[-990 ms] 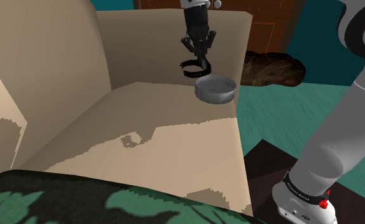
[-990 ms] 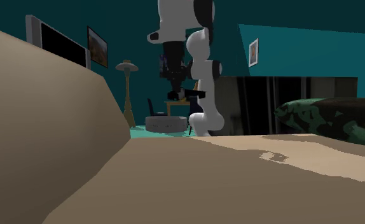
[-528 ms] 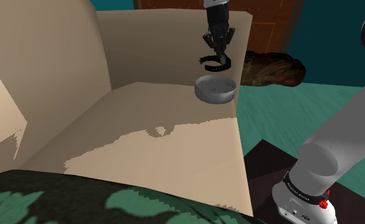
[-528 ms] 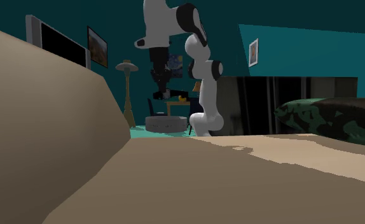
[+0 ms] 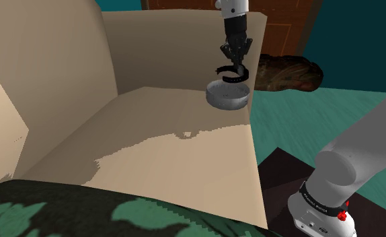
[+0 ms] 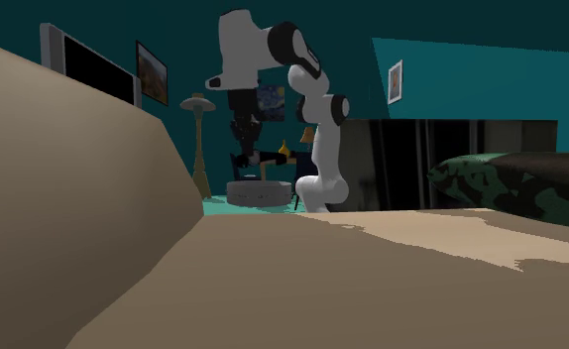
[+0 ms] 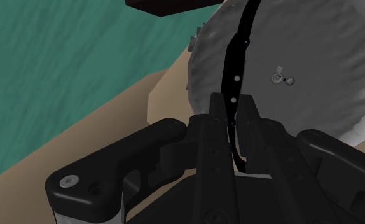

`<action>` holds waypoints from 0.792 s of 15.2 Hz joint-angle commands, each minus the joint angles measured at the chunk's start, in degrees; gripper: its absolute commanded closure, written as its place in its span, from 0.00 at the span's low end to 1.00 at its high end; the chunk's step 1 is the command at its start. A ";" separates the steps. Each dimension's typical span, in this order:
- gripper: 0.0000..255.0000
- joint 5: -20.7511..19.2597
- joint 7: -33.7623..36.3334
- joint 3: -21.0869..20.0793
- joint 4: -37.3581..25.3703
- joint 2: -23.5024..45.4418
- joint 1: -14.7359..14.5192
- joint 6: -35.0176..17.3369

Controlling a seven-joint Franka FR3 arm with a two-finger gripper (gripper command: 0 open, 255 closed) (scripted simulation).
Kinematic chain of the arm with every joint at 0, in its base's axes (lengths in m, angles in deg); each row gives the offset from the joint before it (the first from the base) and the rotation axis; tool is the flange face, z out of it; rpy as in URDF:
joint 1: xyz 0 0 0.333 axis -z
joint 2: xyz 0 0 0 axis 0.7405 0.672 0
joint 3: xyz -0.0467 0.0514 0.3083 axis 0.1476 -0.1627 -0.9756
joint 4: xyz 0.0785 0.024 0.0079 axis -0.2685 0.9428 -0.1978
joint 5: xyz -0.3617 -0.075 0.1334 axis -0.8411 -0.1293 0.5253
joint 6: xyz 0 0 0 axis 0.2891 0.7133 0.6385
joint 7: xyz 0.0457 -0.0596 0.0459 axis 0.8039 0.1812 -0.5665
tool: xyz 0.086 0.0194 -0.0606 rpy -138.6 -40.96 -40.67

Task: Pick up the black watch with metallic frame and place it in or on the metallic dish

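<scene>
The black watch [image 5: 230, 73] hangs in the air by its strap, just above the round grey metallic dish [image 5: 226, 95]. My gripper [image 5: 235, 59] points straight down and is shut on the strap. In the wrist view the thin black strap [image 7: 235, 57] runs out from between my closed fingertips [image 7: 220, 118] across the dish's grey bowl [image 7: 315, 70]. In the second exterior view the gripper [image 6: 243, 149] hovers over the dish [image 6: 256, 191], which rests on the far end of the beige seat.
The dish stands near the corner of the beige sofa seat [image 5: 171, 155], close to its edge. The backrest [image 5: 44, 81] rises at the shoulder view's left. A green patterned cushion [image 5: 84, 212] lies in front. A dark brown object [image 5: 286, 73] lies on the teal floor beyond.
The gripper carried the watch toward the shoulder view's right, from left of the dish to directly above it, and came down a little. It has stayed shut on the strap.
</scene>
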 commanded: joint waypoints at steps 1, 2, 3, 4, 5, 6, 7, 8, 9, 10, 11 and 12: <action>1.00 0.15 0.04 0.02 2.15 -0.52 -0.03 -1.67; 1.00 0.20 0.05 0.04 3.16 -0.73 -0.04 -2.47; 1.00 0.26 0.06 0.05 4.15 -0.94 -0.05 -3.27; 1.00 0.30 0.07 0.06 5.13 -1.13 -0.07 -4.06; 1.00 0.35 0.09 0.07 6.09 -1.30 -0.08 -4.85; 1.00 0.39 0.11 0.08 7.03 -1.46 -0.09 -5.64; 1.00 0.43 0.13 0.08 7.95 -1.61 -0.10 -6.42; 1.00 0.47 0.15 0.08 8.80 -1.73 -0.12 -7.14; 1.00 0.47 0.15 0.09 8.81 -1.74 -0.12 -7.15; 1.00 0.47 0.15 0.08 8.80 -1.73 -0.12 -7.14; 1.00 0.47 0.15 0.08 8.80 -1.73 -0.12 -7.14; 1.00 0.47 0.15 0.08 8.80 -1.73 -0.12 -7.14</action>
